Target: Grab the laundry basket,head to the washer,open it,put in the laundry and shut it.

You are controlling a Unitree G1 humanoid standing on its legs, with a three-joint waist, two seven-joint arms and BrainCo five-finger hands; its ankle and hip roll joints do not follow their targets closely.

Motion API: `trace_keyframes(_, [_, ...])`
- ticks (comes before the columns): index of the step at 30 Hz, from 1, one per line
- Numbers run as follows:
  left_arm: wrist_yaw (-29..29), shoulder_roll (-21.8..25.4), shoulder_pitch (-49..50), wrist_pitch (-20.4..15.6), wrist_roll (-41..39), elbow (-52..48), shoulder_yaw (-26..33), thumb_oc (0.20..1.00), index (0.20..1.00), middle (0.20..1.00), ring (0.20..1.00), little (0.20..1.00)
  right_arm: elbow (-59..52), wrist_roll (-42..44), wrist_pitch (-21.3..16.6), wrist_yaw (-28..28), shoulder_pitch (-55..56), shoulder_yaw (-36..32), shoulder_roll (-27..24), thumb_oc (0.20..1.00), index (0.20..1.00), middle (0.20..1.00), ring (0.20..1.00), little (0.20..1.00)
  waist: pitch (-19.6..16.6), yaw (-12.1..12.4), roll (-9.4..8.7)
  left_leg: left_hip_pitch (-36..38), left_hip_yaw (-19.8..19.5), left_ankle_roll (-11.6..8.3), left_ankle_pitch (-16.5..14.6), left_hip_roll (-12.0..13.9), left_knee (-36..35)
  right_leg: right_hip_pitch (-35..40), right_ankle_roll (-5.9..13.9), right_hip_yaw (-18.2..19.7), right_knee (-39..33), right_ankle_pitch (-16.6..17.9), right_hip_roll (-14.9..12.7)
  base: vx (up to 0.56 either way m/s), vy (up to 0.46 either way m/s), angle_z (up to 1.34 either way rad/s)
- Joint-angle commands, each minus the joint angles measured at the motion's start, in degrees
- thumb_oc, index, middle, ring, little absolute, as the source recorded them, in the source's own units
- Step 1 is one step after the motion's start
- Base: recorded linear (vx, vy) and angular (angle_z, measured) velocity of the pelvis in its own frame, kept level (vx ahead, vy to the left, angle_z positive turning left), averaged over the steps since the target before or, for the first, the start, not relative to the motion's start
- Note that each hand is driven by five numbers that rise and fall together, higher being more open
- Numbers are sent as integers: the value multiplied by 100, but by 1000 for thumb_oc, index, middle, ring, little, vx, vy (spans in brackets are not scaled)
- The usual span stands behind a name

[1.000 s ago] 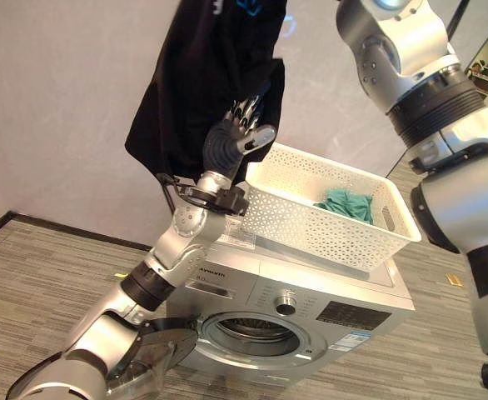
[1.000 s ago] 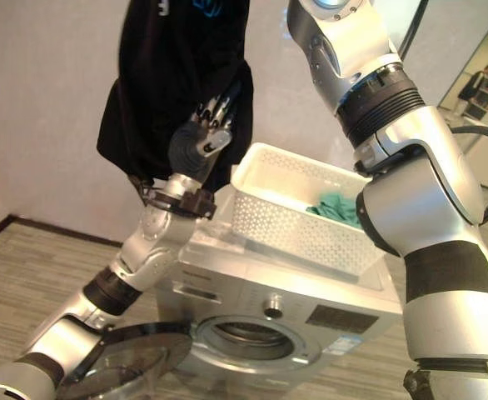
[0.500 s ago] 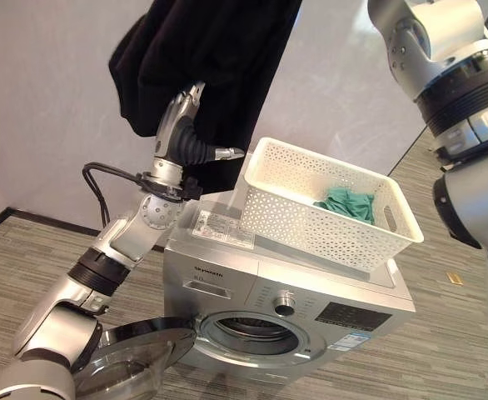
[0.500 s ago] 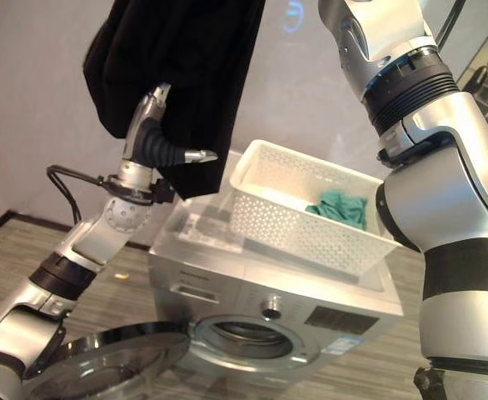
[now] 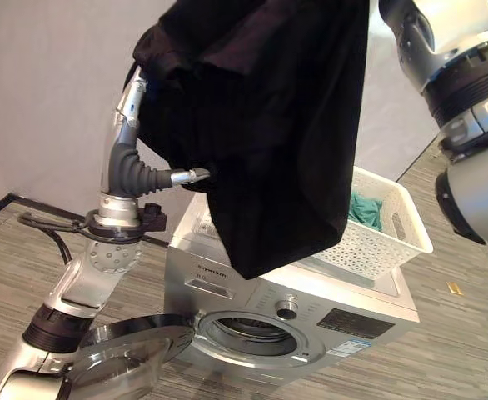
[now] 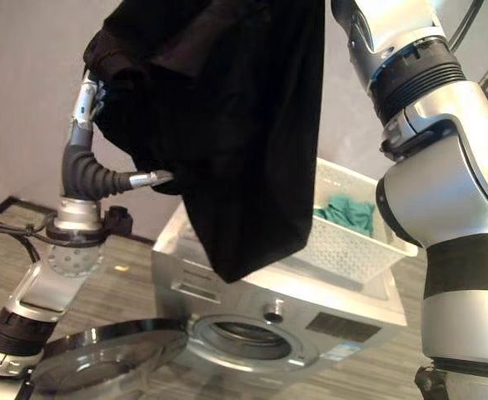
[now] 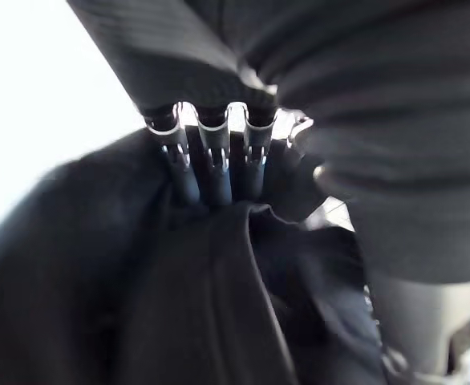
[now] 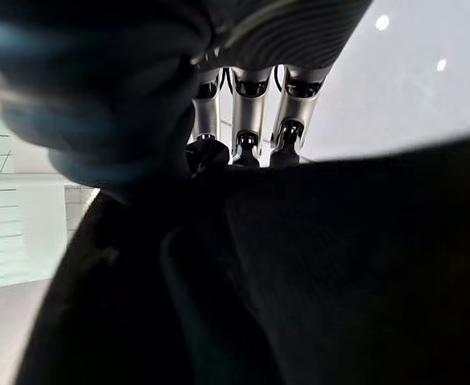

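A large black garment [image 5: 269, 125] hangs in front of me, covering most of the white laundry basket [image 5: 385, 242]. The basket stands on top of the silver washer [image 5: 227, 275] with a green cloth [image 5: 363, 208] inside. My right hand [image 8: 247, 112] is raised high and pinches the garment's top edge. My left hand [image 5: 126, 142] points straight up at the garment's left side. Its fingers [image 7: 211, 164] press straight into the cloth, with the thumb stretched sideways against it. The washer's round door [image 5: 123, 354] is swung open at the lower left, and the drum opening [image 5: 252, 332] shows.
A plain pale wall stands behind the washer. Striped grey floor [image 5: 27, 258] lies to its left and right. The open door juts out low beside my left arm.
The black garment has swung out and down over the basket, spreading wider. My left hand has moved left and lower along the cloth's edge.
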Motion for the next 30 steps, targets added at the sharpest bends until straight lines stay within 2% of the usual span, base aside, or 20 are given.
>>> trace_keyframes(1, [116, 66, -13, -295, -274, -558, 210, 1000, 1000, 1000, 1000, 1000, 613, -60, -186, -203, -1137, 87, -482, 200, 200, 200, 200, 200, -171, 153, 186, -127, -204, 62, -31, 0, 6, 261, 207, -122, 45, -110, -4, 0, 0, 0])
trace_keyframes(7, [-84, 19, 273, -260, -616, -375, 227, 1000, 1000, 1000, 1000, 1000, 664, -26, -192, -208, -1181, 105, -419, 200, 200, 200, 200, 200, -160, 181, 169, -122, -219, 64, -37, 4, 6, 275, 201, -131, 45, -120, -2, 0, 0, 1])
trace_keyframes(12, [-180, -43, 13, -152, -777, 79, -110, 1000, 1000, 1000, 1000, 1000, 592, 142, -265, -165, -1159, 25, -241, 200, 200, 200, 200, 200, -173, 131, 173, -115, -216, 63, -35, 2, 6, 274, 199, -121, 45, -121, 4, 0, 0, 0])
trace_keyframes(14, [-164, -145, -296, -95, -833, 460, -388, 1000, 1000, 1000, 1000, 1000, 498, 215, -288, -143, -1091, -43, -144, 200, 200, 200, 200, 200, -189, 88, 180, -113, -207, 61, -33, 4, 6, 273, 197, -115, 45, -119, 10, 0, 0, 0])
trace_keyframes(16, [-183, -358, -1005, 66, -926, 1183, -996, 1000, 1000, 1000, 1000, 1000, 276, 436, -352, -69, -917, -216, 135, 200, 200, 200, 200, 200, -208, -29, 209, -119, -170, 61, 40, 6, 6, 251, 181, -93, 45, -60, 9, -21, 6, -1])
trace_keyframes(17, [-166, -369, -1068, 47, -926, 1246, -1049, 1000, 1000, 1000, 1000, 1000, 271, 434, -352, -71, -913, -217, 113, 200, 200, 200, 200, 200, -218, -20, 203, -105, -182, 57, -18, 14, 6, 267, 187, -90, 45, -107, 16, -9, 1, -5])
trace_keyframes(19, [-202, -639, -1716, 110, -1165, 1890, -1601, 1000, 1000, 1000, 1000, 1000, 94, 568, -402, -49, -769, -341, 355, 200, 200, 200, 200, 200, -223, -109, 218, -107, -165, 56, 42, 26, 6, 257, 176, -81, 45, -58, 15, 1, -3, -5])
trace_keyframes(20, [-192, -648, -1754, 95, -1168, 1934, -1633, 1000, 1000, 1000, 1000, 1000, 91, 568, -403, -50, -765, -343, 341, 200, 200, 200, 200, 200, -233, -104, 216, -87, -174, 51, -19, 35, 6, 277, 182, -76, 45, -106, 23, -34, 4, -1])
trace_keyframes(21, [-238, -863, -2055, 134, -1408, 2284, -1902, 1000, 1000, 1000, 1000, 1000, -7, 670, -421, -57, -684, -424, 491, 200, 200, 200, 200, 200, -225, -155, 223, -98, -156, 57, 43, 31, 6, 262, 173, -72, 46, -49, 15, 0, 0, 0])
trace_keyframes(23, [-211, -984, -2251, 154, -1438, 2537, -2042, 1000, 1000, 1000, 1000, 1000, -44, 755, -437, -31, -605, -493, 576, 200, 200, 200, 200, 200, -244, -173, 231, -67, -153, 54, -18, 43, 6, 286, 178, -56, 46, -96, 26, -4, 0, -2])
trace_keyframes(27, [-207, -1448, -2908, 181, -1761, 3273, -2522, 1000, 1000, 1000, 1000, 1000, -280, 827, -446, 17, -531, -461, 851, 200, 200, 200, 200, 200, -242, -276, 246, -70, -99, 49, 52, 54, 6, 255, 172, -16, 45, -44, 34, -3, 0, -2])
trace_keyframes(30, [-174, -1682, -3208, 134, -2056, 3600, -2631, 1000, 1000, 1000, 1000, 1000, -464, 852, -475, 3, -503, -477, 862, 200, 200, 200, 200, 200, -257, -342, 261, -33, -68, 42, -17, 69, 6, 258, 183, 36, 46, -84, 49, 11, 7, -3])
